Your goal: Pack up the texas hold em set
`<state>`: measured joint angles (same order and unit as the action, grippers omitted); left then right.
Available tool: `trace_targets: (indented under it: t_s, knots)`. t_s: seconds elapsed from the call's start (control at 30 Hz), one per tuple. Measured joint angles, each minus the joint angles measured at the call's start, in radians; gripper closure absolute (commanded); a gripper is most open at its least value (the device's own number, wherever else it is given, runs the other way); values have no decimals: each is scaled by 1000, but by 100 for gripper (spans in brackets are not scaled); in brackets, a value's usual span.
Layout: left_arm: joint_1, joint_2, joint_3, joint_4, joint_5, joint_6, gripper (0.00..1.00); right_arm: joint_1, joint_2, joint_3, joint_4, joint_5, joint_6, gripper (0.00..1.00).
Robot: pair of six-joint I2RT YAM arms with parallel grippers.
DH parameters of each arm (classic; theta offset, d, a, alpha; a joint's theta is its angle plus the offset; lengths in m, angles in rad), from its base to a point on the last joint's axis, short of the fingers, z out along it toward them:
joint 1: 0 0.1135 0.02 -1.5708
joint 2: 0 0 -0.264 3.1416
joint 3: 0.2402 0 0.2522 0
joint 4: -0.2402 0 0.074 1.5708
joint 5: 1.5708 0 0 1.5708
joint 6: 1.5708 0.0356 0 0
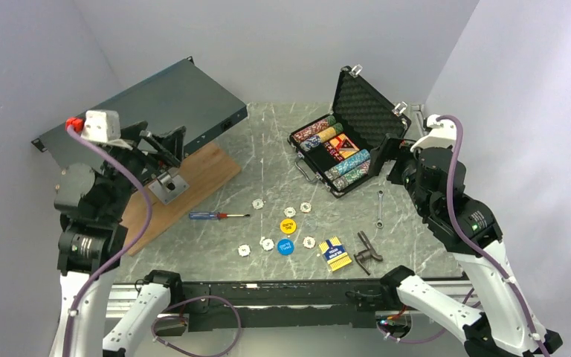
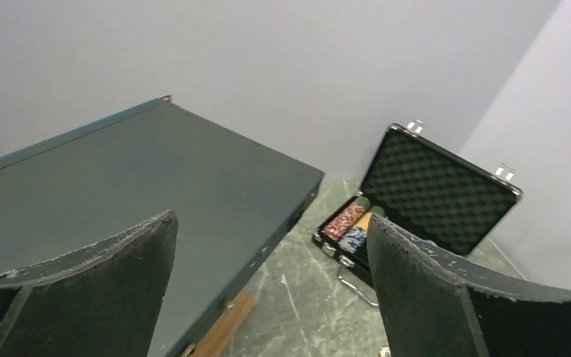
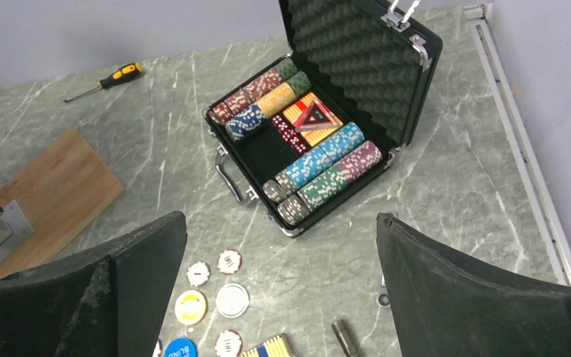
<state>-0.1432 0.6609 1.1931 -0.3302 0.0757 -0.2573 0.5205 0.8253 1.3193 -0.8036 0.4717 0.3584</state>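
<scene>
The black briefcase (image 1: 314, 165) stands open at the back right, its foam-lined lid (image 1: 364, 100) upright and rows of multicoloured chips (image 3: 320, 165) inside. On the table in front lie small white chips (image 1: 291, 212), a yellow disc (image 1: 288, 225), a blue disc (image 1: 285, 245) and the blue-yellow card deck (image 1: 334, 254). My right gripper (image 3: 282, 216) hovers open just right of the case, behind these loose pieces, holding nothing. My left gripper (image 2: 271, 219) hangs open and empty at the far left, above a dark metal box.
A dark flat metal box (image 1: 156, 104) leans over a wooden board (image 1: 201, 175) with a metal bracket (image 1: 169, 186). A red-blue screwdriver (image 1: 218, 216), a silver wrench (image 1: 380, 208) and a black tool (image 1: 366, 253) lie among the pieces. A yellow-black screwdriver (image 3: 108, 78) lies farther back.
</scene>
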Motion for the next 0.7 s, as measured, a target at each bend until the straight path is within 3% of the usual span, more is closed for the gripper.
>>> trace_targets:
  t_s: [0.17, 0.37, 0.7]
  knots:
    - [-29, 156, 110, -26, 141, -25, 1, 0, -15, -35, -9, 1, 6, 0]
    - [-180, 320, 141, -36, 183, -18, 1, -1, 4, -138, -34, -93, 22, 0]
    - [-274, 302, 58, -1, 274, 47, 1, 21, 312, -357, -103, -387, 82, 0]
